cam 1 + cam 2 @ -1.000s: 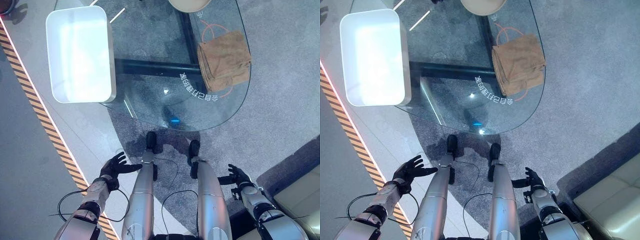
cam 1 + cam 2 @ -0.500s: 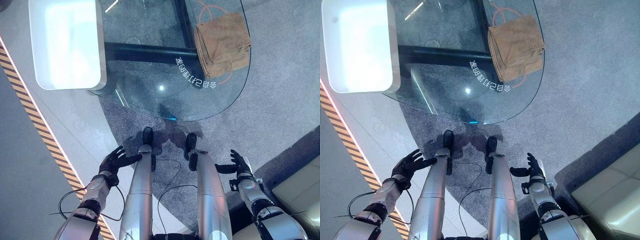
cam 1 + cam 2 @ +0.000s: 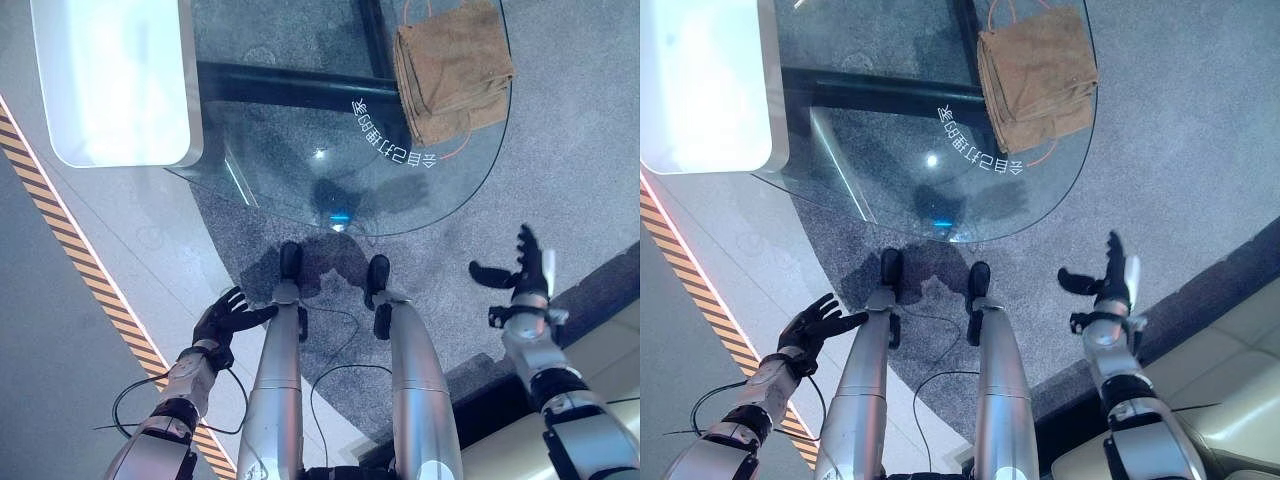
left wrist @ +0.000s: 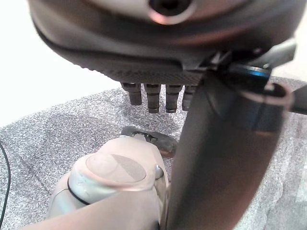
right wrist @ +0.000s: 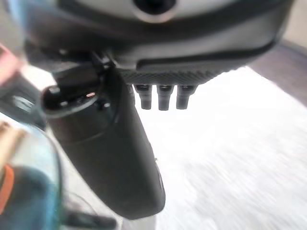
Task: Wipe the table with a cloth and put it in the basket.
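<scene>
Well apart: folded cloth (image 3: 452, 68) on table (image 3: 300, 130), right robot hand (image 3: 524, 272) lower.

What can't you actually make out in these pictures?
- White basket: cut off by the eye views' top edge; its inside is washed out by glare.
- Brown cloth: folded, so its lower layers are hidden.
- Right wrist view: the surroundings past the right hand are blurred.

A curved line of white characters (image 3: 393, 143) is printed on the glass table (image 3: 300, 150), at about seven o'clock from the folded brown cloth (image 3: 452, 68). The characters appear upside down from here but can be made out. Nothing else bears writing.
</scene>
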